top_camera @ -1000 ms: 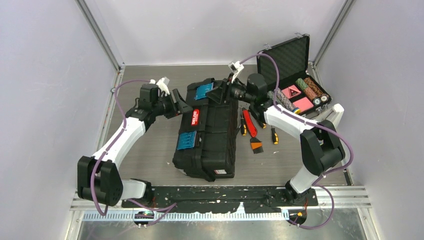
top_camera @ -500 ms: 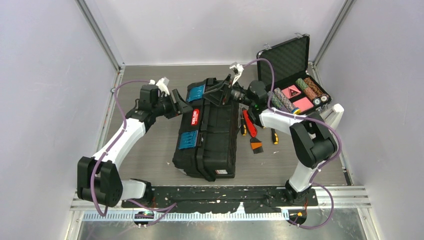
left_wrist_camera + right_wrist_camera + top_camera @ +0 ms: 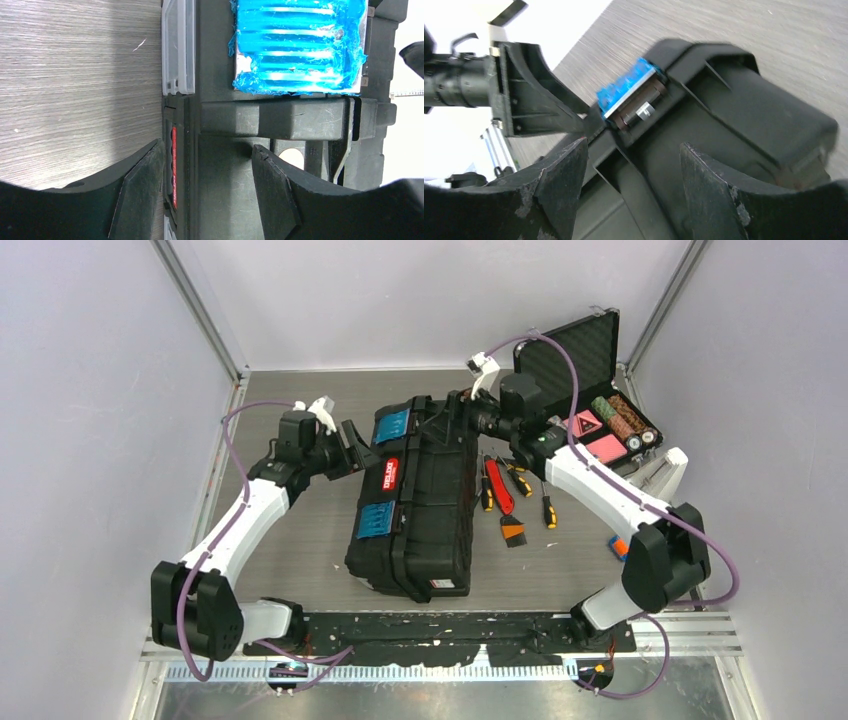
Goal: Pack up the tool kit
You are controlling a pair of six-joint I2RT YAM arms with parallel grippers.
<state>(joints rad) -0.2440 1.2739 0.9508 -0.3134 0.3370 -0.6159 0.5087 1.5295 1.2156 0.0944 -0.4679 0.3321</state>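
Observation:
The tool kit's black toolbox [image 3: 415, 500] lies on its side mid-table, with two blue latches [image 3: 393, 424] and a red label [image 3: 390, 474] facing left. My left gripper [image 3: 356, 448] is open at the box's left edge. In the left wrist view its fingers [image 3: 140, 190] straddle the box rim beside the red label [image 3: 174, 165], below a blue latch [image 3: 300, 45]. My right gripper [image 3: 463, 418] hangs open over the box's far end, the blue latch [image 3: 626, 90] just ahead of it. Red pliers [image 3: 500, 485] and yellow-black screwdrivers [image 3: 548, 510] lie right of the box.
An open foam-lined black case [image 3: 600, 400] of poker chips stands at the back right. A small blue object [image 3: 619, 547] lies near the right arm's elbow. Walls close in on the left, back and right.
My right gripper has opened and shifted slightly over the toolbox's far end, and its elbow has swung outward. The left arm has barely shifted.

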